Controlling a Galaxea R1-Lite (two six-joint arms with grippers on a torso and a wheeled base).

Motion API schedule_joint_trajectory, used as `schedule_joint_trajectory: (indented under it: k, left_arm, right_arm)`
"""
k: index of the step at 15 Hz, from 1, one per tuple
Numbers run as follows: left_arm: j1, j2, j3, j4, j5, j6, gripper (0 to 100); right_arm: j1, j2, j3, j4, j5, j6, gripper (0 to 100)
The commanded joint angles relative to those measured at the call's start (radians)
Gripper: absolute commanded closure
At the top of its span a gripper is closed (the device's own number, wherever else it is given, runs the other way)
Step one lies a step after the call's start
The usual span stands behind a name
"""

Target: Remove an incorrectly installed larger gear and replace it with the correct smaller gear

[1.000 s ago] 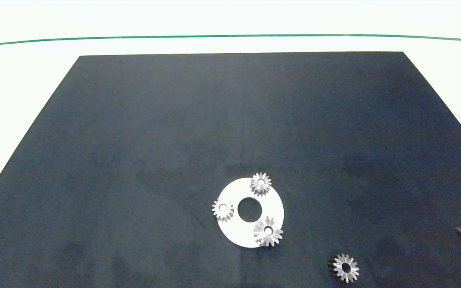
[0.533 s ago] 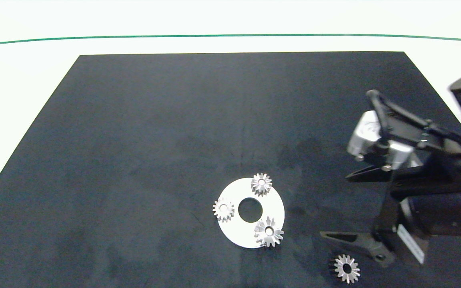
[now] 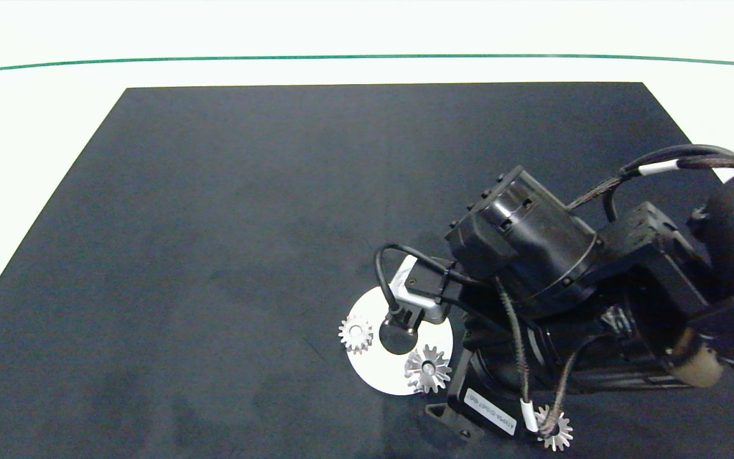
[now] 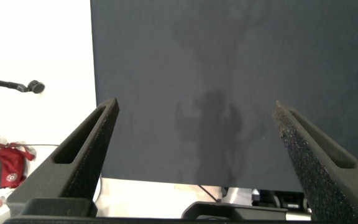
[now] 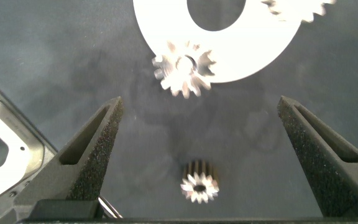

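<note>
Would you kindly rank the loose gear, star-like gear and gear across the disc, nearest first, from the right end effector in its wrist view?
1. Loose gear: on mat, between the right end effector's open fingers.
2. Star-like gear: disc's near edge.
3. Gear across the disc: far edge.

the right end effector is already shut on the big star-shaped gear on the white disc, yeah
Not quite. The right end effector is open, not shut on anything. The right wrist view shows its fingers spread wide, with the big gear sitting untouched at the edge of the white disc, beyond the fingertips.
</note>
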Motion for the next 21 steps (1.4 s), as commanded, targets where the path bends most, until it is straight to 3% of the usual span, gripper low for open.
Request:
schedule_joint_trajectory:
  k: [1, 2, 3, 4, 21]
  left_arm:
    - [0.0, -0.017, -0.001, 0.004, 0.001, 0.001, 0]
    - [0.0, -0.015, -0.001, 0.004, 0.001, 0.001, 0]
    - [-0.002, -0.015, -0.001, 0.004, 0.001, 0.001, 0]
    - [-0.002, -0.015, -0.001, 0.004, 0.001, 0.003, 0]
    - [-0.003, -0.017, 0.002, 0.004, -0.001, 0.009, 0]
  right_arm:
    - [0.001, 0.076, -0.029, 0.021, -0.004, -0.002, 0]
    - [0.003, 0.089, -0.035, 0.03, -0.014, -0.003, 0]
    - [0.004, 0.107, -0.04, 0.033, -0.051, -0.003, 0]
    - [0.004, 0.119, -0.041, 0.033, -0.068, -0.003, 2]
    - [0.014, 0.188, -0.084, 0.033, -0.077, -0.008, 36]
